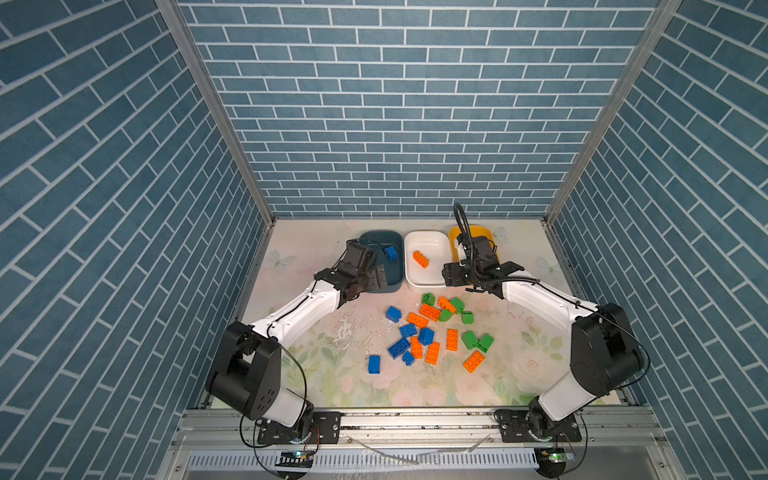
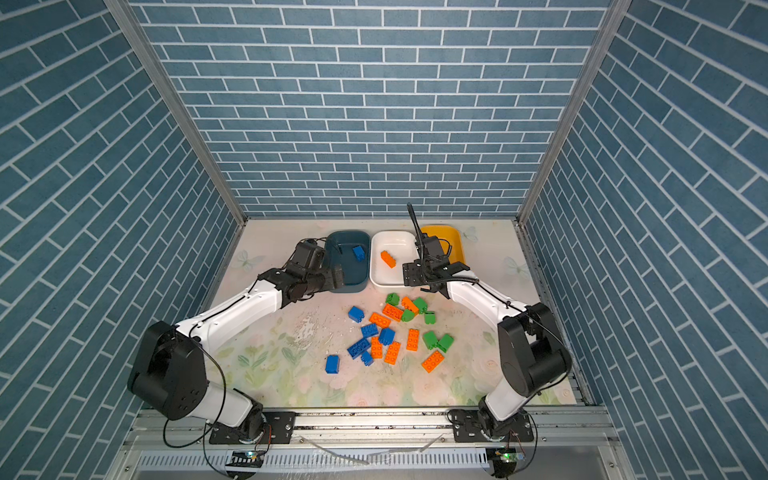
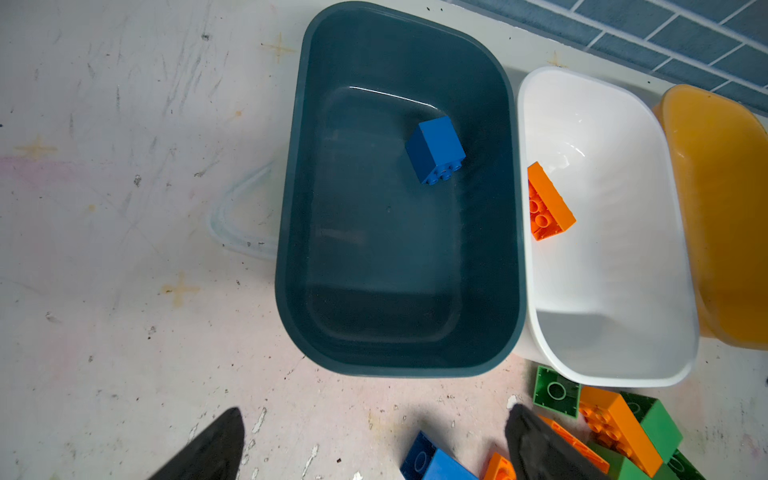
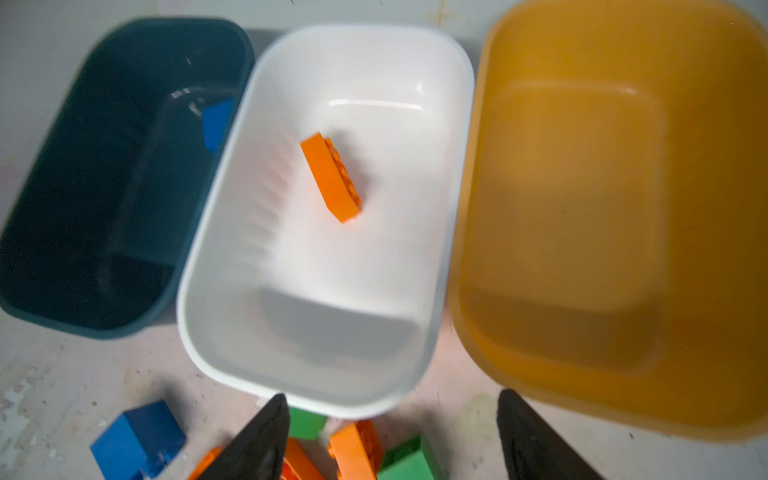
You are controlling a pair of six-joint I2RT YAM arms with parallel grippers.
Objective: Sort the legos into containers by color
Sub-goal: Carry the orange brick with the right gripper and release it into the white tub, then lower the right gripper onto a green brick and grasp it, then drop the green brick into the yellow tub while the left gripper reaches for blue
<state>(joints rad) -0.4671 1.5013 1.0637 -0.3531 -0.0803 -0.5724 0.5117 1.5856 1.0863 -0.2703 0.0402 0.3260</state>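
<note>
Plastic bricks [image 1: 429, 311], lying 6 o'clock of white tub [image 1: 434, 245], are looking light, rigid, slick; best gripping flat sides, not studs. Left fingers [image 3: 208, 449], right fingers [image 4: 257, 449] standing spread, empty.

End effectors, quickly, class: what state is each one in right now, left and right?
Left end effector: open, holding nothing.
Right end effector: open, holding nothing.

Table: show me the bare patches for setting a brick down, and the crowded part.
Bare table: the front strip between the loose legos and the front rail; beside the teal tub toward the left wall; beside the yellow tub toward the right wall. Crowded: among those legos, before the white tub.
</note>
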